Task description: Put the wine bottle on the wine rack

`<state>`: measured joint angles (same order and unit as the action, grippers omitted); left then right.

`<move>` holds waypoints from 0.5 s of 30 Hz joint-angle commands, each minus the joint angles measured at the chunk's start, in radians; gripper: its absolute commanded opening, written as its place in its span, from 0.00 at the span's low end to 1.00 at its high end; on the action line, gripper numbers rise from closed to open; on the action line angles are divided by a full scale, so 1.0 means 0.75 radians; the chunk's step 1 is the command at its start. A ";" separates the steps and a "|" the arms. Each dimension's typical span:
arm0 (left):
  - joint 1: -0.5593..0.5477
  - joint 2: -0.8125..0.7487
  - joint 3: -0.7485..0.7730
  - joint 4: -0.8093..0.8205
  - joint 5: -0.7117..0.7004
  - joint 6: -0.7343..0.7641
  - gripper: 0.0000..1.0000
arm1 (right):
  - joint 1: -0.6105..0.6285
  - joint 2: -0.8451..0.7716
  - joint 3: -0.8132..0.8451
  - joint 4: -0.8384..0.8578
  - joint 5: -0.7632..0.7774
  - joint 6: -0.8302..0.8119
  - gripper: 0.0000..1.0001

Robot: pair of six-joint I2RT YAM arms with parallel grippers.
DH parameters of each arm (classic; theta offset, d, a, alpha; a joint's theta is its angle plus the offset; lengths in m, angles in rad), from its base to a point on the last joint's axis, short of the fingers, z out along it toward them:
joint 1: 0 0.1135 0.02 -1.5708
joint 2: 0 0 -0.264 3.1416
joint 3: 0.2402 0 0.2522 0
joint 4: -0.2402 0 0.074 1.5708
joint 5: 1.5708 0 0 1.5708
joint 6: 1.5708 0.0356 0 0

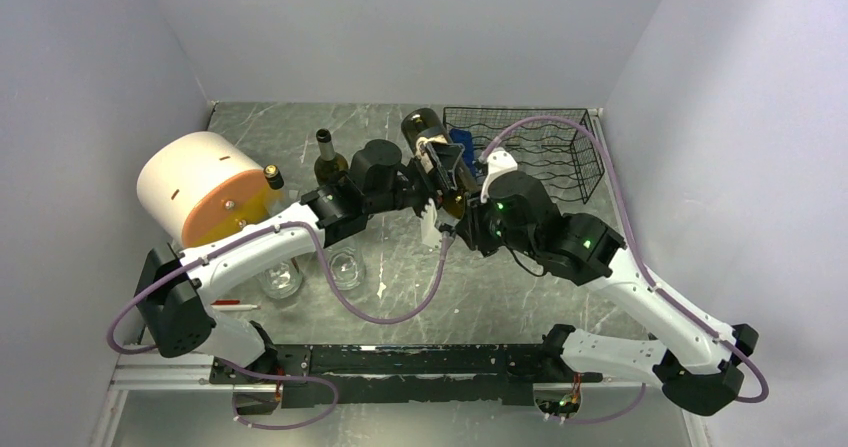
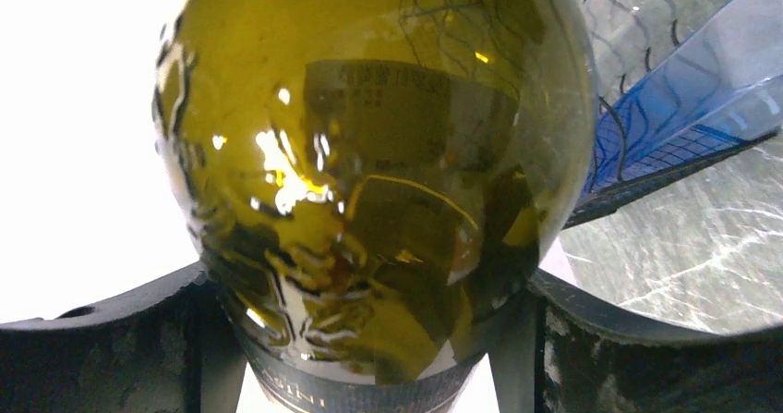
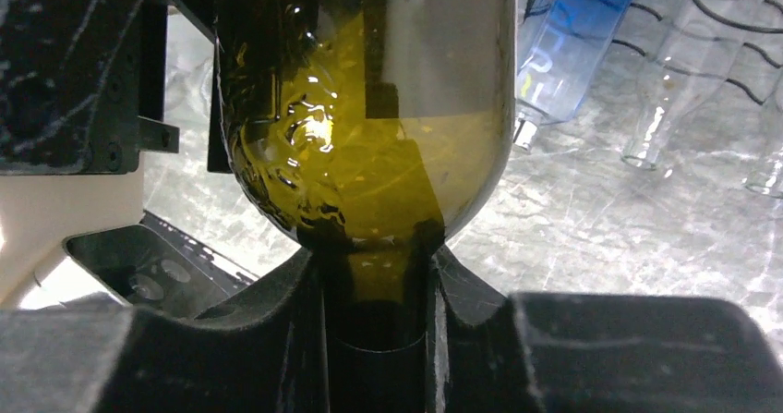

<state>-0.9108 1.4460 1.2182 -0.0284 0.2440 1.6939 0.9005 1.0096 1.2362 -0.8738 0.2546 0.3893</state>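
I held the dark green glass wine bottle (image 1: pixel 432 152) tilted neck-down in the air just left of the black wire wine rack (image 1: pixel 545 152), with the left gripper (image 2: pixel 365 339) clamped around its body and the right gripper (image 3: pixel 379 293) closed on its neck. My worry was that uneven pulls from the two arms could twist the slick glass loose, or that the bottle could snag the rack's wires. A blue see-through bottle (image 3: pixel 563 53) lay at the rack's near end, possibly blocking that slot, while an upright green bottle (image 1: pixel 327 157), a cream-and-orange drum (image 1: pixel 200 182) and a clear glass (image 1: pixel 345 267) stood to the left.
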 commanded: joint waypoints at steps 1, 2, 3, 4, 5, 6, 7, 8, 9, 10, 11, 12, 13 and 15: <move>-0.012 -0.046 0.079 0.096 0.013 -0.073 0.07 | 0.001 0.007 -0.014 0.053 0.090 0.021 0.18; -0.013 -0.043 0.091 0.089 0.011 -0.102 0.09 | 0.002 0.009 -0.011 0.054 0.111 0.023 0.10; -0.013 -0.043 0.096 0.088 0.007 -0.123 0.12 | 0.004 0.006 -0.007 0.055 0.129 0.024 0.03; -0.013 -0.041 0.097 0.094 0.005 -0.143 0.18 | 0.002 0.004 -0.003 0.057 0.149 0.023 0.00; -0.013 -0.039 0.095 0.109 0.002 -0.171 0.30 | 0.003 -0.001 0.002 0.061 0.168 0.022 0.00; -0.013 -0.037 0.091 0.138 -0.017 -0.210 0.45 | 0.002 -0.005 0.005 0.070 0.188 0.021 0.00; -0.014 -0.028 0.093 0.148 -0.044 -0.239 0.67 | 0.003 -0.008 0.008 0.079 0.206 0.020 0.00; -0.016 -0.014 0.105 0.143 -0.077 -0.254 0.81 | 0.004 -0.013 0.010 0.087 0.225 0.017 0.00; -0.020 0.000 0.117 0.136 -0.112 -0.266 0.97 | 0.002 -0.017 0.013 0.094 0.260 0.015 0.00; -0.021 0.010 0.134 0.122 -0.138 -0.276 0.99 | 0.003 -0.018 0.019 0.094 0.303 0.024 0.00; -0.021 0.019 0.147 0.099 -0.157 -0.284 0.99 | 0.004 -0.016 0.024 0.086 0.351 0.038 0.00; -0.021 0.025 0.157 0.088 -0.173 -0.299 0.99 | 0.001 -0.008 0.033 0.076 0.398 0.055 0.00; -0.021 0.030 0.169 0.065 -0.185 -0.328 0.99 | -0.004 0.003 0.042 0.062 0.437 0.069 0.00; -0.020 0.043 0.207 -0.001 -0.222 -0.420 0.99 | -0.031 0.029 0.059 0.047 0.482 0.095 0.00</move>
<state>-0.9203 1.4776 1.2892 -0.0341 0.1551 1.5219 0.9085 1.0180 1.2339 -0.8791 0.4110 0.4133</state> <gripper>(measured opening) 0.985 0.361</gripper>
